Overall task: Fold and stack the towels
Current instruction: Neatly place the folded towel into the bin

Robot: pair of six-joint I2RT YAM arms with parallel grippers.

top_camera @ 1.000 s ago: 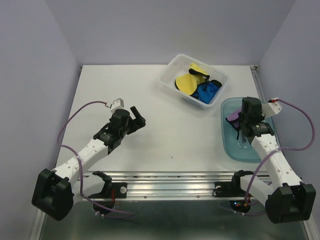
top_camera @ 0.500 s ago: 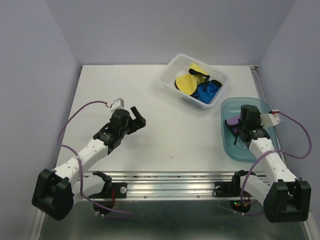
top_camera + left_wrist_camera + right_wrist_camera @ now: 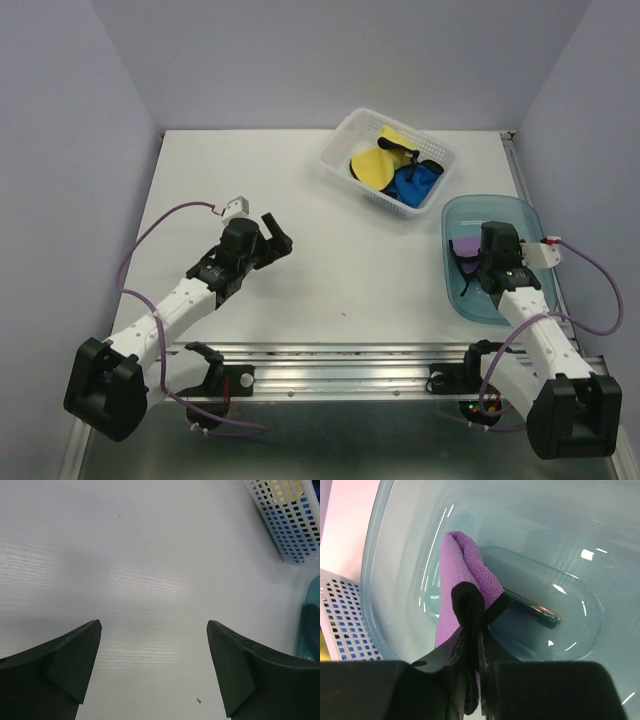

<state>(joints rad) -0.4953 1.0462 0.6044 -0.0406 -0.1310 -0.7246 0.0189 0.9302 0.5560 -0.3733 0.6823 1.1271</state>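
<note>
The right fingers (image 3: 530, 690) have drawn back toward their arm's base, clenched on the soft purple cloth towel (image 3: 465, 570) inside the translucent blue-green plastic tray (image 3: 545, 540). The left fingers (image 3: 65, 670) hang spread apart over the white worktop (image 3: 150, 555).

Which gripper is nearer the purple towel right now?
Right. The right gripper is shut on the purple towel inside the tray; the left gripper hangs open above the table, well off to the towel's left.
</note>
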